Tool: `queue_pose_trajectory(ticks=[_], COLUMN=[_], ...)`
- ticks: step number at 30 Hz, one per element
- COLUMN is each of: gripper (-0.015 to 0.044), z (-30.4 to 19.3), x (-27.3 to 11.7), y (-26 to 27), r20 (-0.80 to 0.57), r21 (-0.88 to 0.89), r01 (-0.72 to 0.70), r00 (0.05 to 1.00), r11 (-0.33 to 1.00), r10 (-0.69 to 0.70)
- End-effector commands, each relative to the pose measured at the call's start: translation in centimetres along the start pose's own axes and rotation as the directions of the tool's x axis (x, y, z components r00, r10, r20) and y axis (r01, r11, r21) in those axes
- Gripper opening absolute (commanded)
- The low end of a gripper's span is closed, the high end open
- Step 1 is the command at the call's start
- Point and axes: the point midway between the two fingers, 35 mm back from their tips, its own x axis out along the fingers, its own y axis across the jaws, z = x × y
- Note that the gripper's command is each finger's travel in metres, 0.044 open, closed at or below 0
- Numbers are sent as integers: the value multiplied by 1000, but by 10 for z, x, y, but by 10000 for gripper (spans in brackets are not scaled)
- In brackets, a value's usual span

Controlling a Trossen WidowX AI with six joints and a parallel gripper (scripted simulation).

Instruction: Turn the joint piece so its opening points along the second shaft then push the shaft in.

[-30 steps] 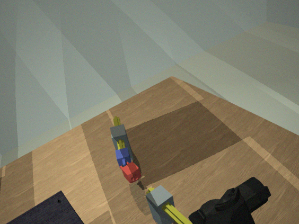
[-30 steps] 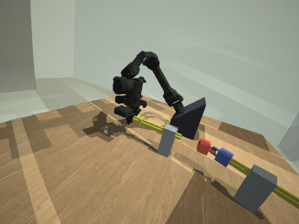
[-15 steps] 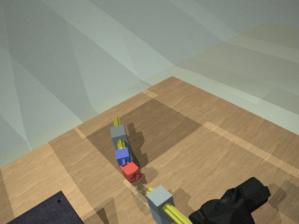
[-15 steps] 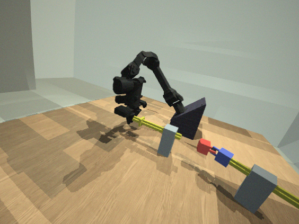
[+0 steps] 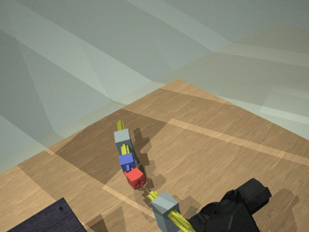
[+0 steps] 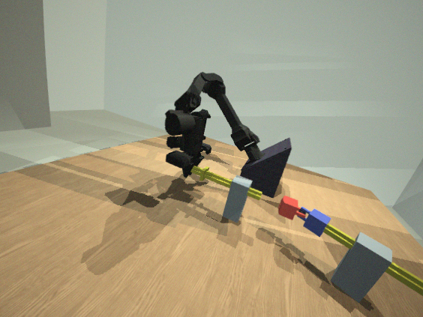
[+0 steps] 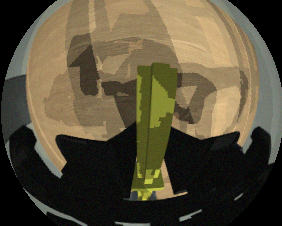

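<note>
My gripper (image 6: 190,170) (image 7: 148,124) is shut on the second shaft (image 5: 179,220) (image 6: 219,179) (image 7: 159,100), near its outer end behind the crosspiece. This yellow shaft passes through the second grey block (image 5: 165,203) (image 6: 237,199). Its front tip sticks out a little, apart from the red joint piece (image 5: 134,176) (image 6: 288,207). The red piece's opening faces toward that tip; exact alignment is hard to tell. It is hinged to the blue piece (image 5: 126,158) (image 6: 317,222) on the first shaft (image 5: 125,150) (image 6: 339,235), held in the first grey block (image 5: 121,136) (image 6: 360,268). My fingertips are hidden in the top view.
A dark wedge-shaped stand (image 5: 46,218) (image 6: 271,169) carries the arm's base and stands beside the shaft line, behind it in the exterior view. The wooden table (image 5: 219,137) (image 6: 150,274) has broad shadows across it.
</note>
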Motion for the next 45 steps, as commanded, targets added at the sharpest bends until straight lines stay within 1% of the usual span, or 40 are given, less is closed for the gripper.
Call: queue_pose_trajectory(ticks=[1, 45], gripper=[0, 0], z=[-8, -76], x=[1, 1], y=[0, 0], r20=[-3, -7], r21=[-2, -4], r01=[0, 1], r00=[1000, 1000], r11=[1000, 1000], r10=[0, -1])
